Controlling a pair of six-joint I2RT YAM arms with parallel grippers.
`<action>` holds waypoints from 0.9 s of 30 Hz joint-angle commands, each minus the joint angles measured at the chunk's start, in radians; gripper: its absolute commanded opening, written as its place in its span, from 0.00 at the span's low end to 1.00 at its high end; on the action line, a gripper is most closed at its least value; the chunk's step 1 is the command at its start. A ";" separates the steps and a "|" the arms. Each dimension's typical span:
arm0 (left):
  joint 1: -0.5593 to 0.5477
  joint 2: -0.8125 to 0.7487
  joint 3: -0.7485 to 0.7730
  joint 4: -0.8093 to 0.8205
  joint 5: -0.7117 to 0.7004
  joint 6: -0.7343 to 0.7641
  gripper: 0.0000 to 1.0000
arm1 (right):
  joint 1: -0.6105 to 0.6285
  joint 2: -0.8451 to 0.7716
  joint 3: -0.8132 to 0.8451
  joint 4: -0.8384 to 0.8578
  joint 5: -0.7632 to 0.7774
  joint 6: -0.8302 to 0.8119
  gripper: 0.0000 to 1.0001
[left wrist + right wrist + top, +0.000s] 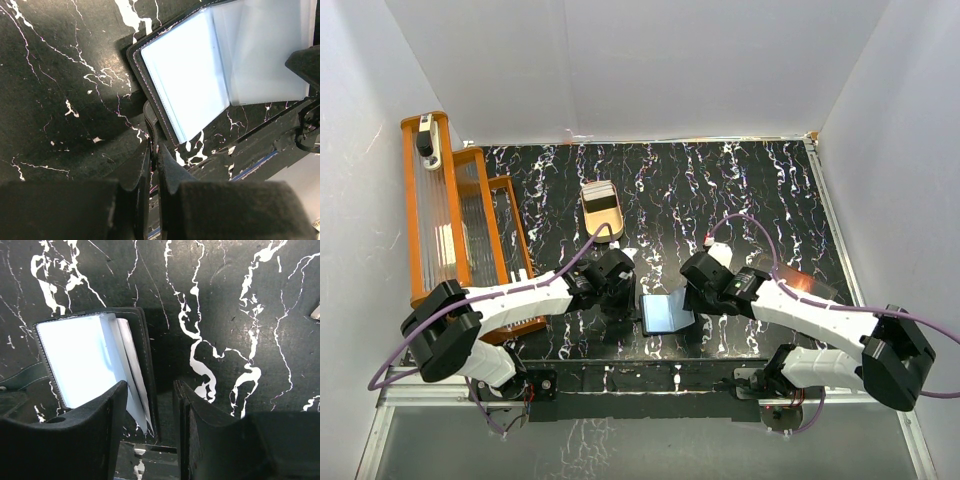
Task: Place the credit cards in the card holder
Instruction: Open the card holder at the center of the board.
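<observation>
Marbled tabletop (770, 190) bears open card holder (666, 312), seemingly near front edge.

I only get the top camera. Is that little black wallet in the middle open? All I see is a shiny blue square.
Observer: Yes. The right wrist camera shows the card holder lying open, with its clear plastic sleeves fanned apart.
Operator: Is the left claw grabbing it?
Observer: The left gripper is shut, and it looks to be pinching a black tab on the holder's edge.
Operator: And the other claw?
Observer: The right gripper is open. One finger is over the sleeves and the other is over the bare table.
</observation>
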 commanded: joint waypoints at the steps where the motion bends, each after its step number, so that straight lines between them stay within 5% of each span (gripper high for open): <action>1: 0.000 -0.041 0.031 -0.017 -0.003 -0.013 0.00 | 0.006 0.003 -0.001 0.011 0.044 -0.003 0.39; 6: 0.001 -0.043 0.078 -0.045 -0.001 -0.069 0.23 | 0.006 0.003 -0.022 0.029 0.029 -0.002 0.39; 13: 0.001 -0.095 0.115 0.052 0.080 -0.145 0.33 | 0.006 -0.015 -0.038 0.044 0.024 0.007 0.36; 27: 0.001 0.115 0.056 0.243 0.146 -0.111 0.14 | 0.006 -0.065 0.001 -0.003 0.007 -0.002 0.36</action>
